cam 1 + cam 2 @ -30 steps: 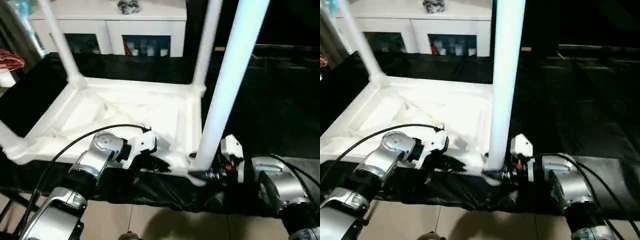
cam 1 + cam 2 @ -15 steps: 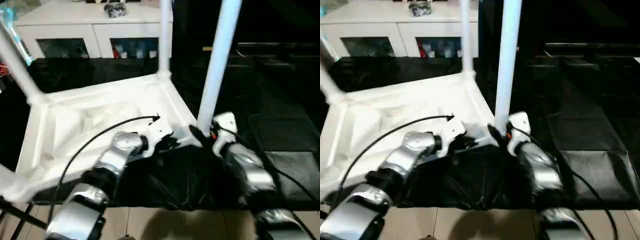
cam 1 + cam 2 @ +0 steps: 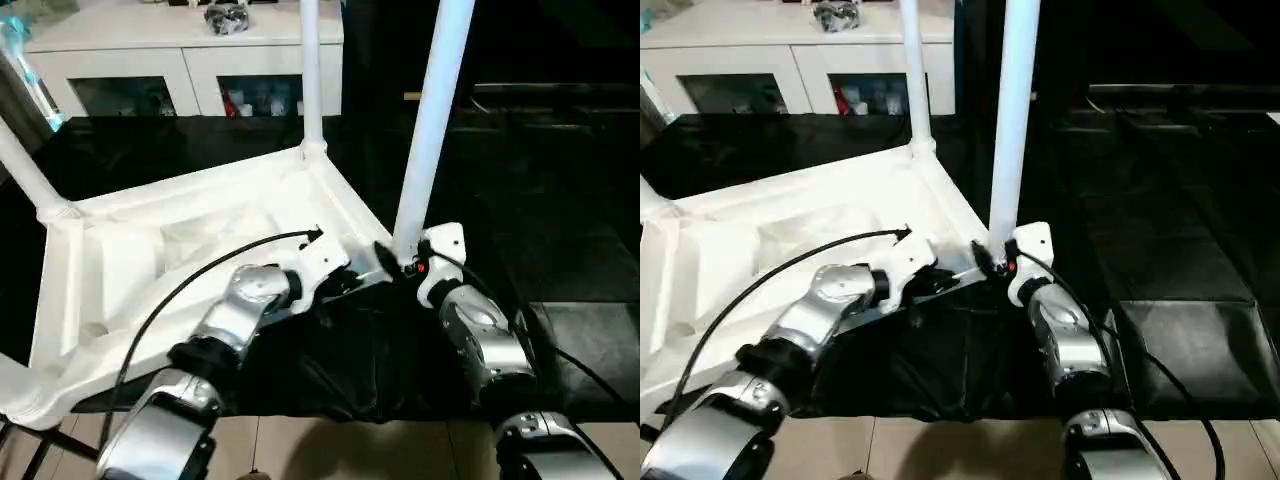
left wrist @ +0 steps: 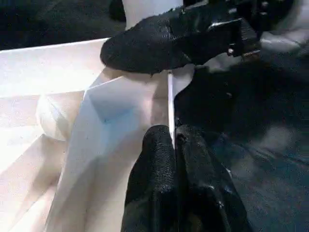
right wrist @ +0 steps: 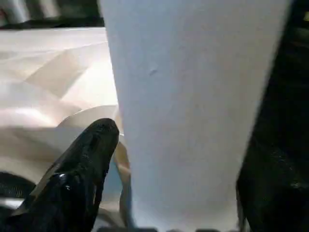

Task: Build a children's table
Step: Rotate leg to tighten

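Observation:
The white tabletop (image 3: 150, 250) lies upside down on a black cloth, ribbed underside up. Legs stand upright in its corner sockets: one at the back (image 3: 310, 70), one at the far left (image 3: 25, 175), one at the near right corner (image 3: 432, 120). My left gripper (image 3: 348, 282) is shut on the thin rim (image 4: 170, 96) of the tabletop, close to that corner. On either side of the near right leg's base (image 5: 193, 111) are the fingers of my right gripper (image 3: 395, 258). One black finger (image 5: 82, 169) lies just off the leg, so the jaws stand open.
A white cabinet (image 3: 180, 60) with glass doors stands behind the table. The black cloth (image 3: 560, 230) stretches away to the right. Tan floor (image 3: 330, 450) runs along the near edge. A black cable (image 3: 200, 275) loops over my left forearm.
The tabletop has turned on the cloth. Its near right corner and leg have swung away from me, with both grippers following. My right gripper's fingers have spread.

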You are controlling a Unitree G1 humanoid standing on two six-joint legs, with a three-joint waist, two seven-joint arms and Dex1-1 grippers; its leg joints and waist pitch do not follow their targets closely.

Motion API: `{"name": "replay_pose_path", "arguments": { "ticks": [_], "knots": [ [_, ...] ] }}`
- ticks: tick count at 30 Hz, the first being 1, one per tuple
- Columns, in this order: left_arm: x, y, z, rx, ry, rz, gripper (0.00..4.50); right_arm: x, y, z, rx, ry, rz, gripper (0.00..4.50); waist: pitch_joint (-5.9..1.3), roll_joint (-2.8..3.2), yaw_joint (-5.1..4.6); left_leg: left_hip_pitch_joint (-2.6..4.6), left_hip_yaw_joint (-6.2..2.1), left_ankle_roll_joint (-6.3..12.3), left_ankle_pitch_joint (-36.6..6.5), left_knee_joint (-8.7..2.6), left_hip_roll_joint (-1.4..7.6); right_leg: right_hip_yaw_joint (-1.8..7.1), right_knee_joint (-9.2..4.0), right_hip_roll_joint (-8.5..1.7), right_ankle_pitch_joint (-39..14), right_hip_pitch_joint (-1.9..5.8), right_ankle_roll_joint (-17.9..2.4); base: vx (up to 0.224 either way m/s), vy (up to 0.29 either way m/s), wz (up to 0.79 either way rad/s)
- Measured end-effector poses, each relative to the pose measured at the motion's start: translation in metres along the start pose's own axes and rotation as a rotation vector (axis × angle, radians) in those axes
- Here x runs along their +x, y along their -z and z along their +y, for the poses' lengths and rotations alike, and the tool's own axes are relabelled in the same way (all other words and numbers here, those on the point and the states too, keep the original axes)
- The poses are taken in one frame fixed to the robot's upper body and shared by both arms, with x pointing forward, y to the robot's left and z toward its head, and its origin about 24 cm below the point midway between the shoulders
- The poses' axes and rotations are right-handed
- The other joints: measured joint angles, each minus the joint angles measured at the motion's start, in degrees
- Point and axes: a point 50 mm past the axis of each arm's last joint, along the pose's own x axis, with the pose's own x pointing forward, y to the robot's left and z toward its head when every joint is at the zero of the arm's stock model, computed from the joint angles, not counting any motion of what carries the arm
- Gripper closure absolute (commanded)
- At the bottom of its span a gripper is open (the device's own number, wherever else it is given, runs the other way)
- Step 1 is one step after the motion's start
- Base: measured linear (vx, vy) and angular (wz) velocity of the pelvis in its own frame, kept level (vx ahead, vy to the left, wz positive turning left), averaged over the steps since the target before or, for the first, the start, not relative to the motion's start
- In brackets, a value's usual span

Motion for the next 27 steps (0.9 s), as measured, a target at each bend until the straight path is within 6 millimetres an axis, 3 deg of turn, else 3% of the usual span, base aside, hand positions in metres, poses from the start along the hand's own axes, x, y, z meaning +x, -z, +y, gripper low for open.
{"name": "replay_pose_path", "arguments": {
  "ticks": [15,20,27],
  "knots": [
    [-0.038,0.012,-0.003,0.076,0.349,0.016,4.5,-0.056,-0.003,-0.003,-0.109,-0.694,0.116,0.88,0.13,-0.2,1.79,-0.25,-0.02,0.06,-0.03,0.22,0.02,-0.02,-0.01,-0.01,0.02,-0.06,-0.03,0.0,0.0,0.0],
    [-0.043,0.014,-0.006,0.075,0.432,0.023,4.5,-0.059,-0.01,0.006,-0.115,-0.851,0.133,1.33,0.18,-0.3,2.24,-0.25,-0.04,0.07,-0.04,0.25,0.03,-0.04,-0.01,-0.02,0.02,-0.07,-0.03,0.0,0.0,0.0],
    [-0.045,0.014,-0.007,0.07,0.486,0.028,4.5,-0.063,-0.011,0.008,-0.113,-0.913,0.165,1.89,0.23,-0.38,2.87,-0.22,-0.04,0.07,-0.04,0.29,0.04,-0.04,0.03,-0.02,0.02,-0.08,-0.03,0.0,0.0,0.0]
  ]
}}
